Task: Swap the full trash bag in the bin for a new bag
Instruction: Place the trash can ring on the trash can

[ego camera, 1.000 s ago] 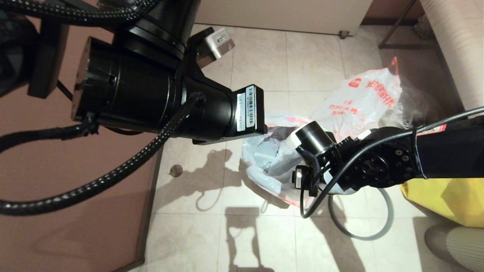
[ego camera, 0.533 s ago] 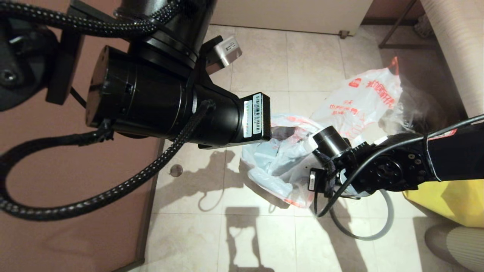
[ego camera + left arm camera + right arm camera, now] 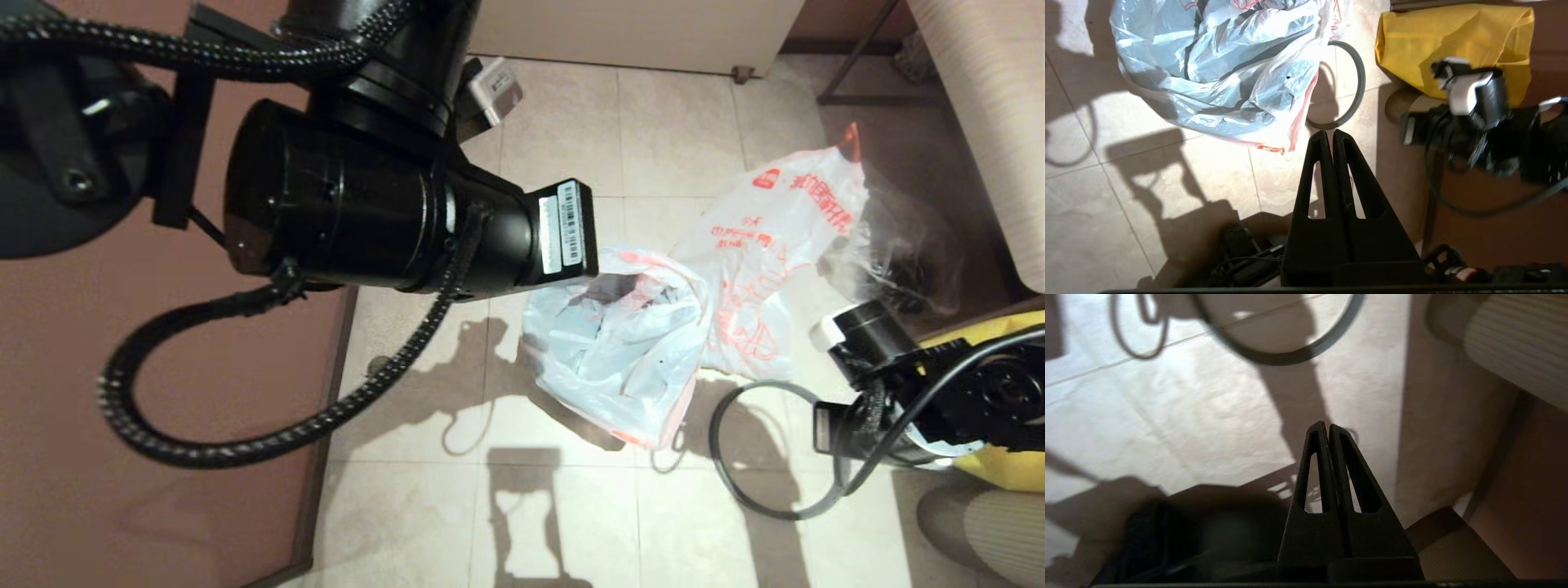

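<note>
Full trash bag lies just beyond the closed left claw.

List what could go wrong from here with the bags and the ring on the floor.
1. Both claws, left claw and right claw, are shut on nothing, so no bag is held.
2. The grey ring rim lies loose on the tiles right by the right claw; the arm's cable might snag it.
3. The full trash bag overlaps the new bag, so a grab could catch the wrong one.
</note>
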{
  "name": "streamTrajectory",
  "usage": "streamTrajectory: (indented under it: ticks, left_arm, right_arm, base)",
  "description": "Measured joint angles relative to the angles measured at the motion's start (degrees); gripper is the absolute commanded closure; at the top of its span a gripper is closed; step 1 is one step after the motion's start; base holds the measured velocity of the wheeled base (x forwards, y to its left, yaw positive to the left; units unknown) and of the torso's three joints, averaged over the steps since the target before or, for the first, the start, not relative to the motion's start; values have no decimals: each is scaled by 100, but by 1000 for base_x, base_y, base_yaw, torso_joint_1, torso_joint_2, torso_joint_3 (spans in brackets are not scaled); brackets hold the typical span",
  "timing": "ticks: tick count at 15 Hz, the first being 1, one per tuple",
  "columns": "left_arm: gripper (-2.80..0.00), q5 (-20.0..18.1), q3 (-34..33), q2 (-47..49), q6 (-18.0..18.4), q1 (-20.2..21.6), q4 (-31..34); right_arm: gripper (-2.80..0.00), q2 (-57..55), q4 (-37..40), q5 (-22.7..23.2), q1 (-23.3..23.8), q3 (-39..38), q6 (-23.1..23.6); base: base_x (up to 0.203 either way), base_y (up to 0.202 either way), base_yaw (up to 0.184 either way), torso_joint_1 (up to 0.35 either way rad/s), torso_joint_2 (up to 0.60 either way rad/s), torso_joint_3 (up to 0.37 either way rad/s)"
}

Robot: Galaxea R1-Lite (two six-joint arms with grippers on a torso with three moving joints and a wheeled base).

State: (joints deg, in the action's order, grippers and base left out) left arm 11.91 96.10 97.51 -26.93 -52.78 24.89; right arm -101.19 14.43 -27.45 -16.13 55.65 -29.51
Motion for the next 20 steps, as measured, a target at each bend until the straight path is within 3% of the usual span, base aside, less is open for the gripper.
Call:
streamTrajectory:
  ticks: [3, 6, 9, 11, 12, 15, 20]
  left_arm:
    - [0, 65, -93, 106, 19, -49, -71]
    - [0, 66, -74, 244, 19, -42, -73]
    - [0, 77, -1, 439, 17, 19, -75]
    - [0, 86, 23, 550, 17, 36, -76]
    - [0, 86, 26, 601, 17, 36, -77]
    - [0, 93, 49, 773, 19, 33, -84]
    - [0, 290, 138, 1010, 22, 104, -104]
  right_arm:
    - [0, -553, -1067, 576, 1347, -259, 1467]
    - [0, -1509, -2193, 973, 2310, -160, 3283]
    - [0, -2559, -2973, 1388, 2875, 212, 4907]
    - [0, -3155, -3354, 1859, 2992, 530, 5569]
    - [-280, -3424, -3445, 2067, 3010, 686, 5763]
    - [-280, -4005, -3545, 2742, 3062, 1061, 5906]
    - [-280, -4744, -3565, 3335, 3357, 2104, 5991]
  base:
    - [0, 0, 0, 0, 0, 0]
    - [0, 0, 0, 0, 0, 0]
    - [0, 0, 0, 0, 0, 0]
    - [0, 0, 0, 0, 0, 0]
    - [0, 0, 0, 0, 0, 0]
    - [0, 0, 0, 0, 0, 0]
    - [0, 0, 0, 0, 0, 0]
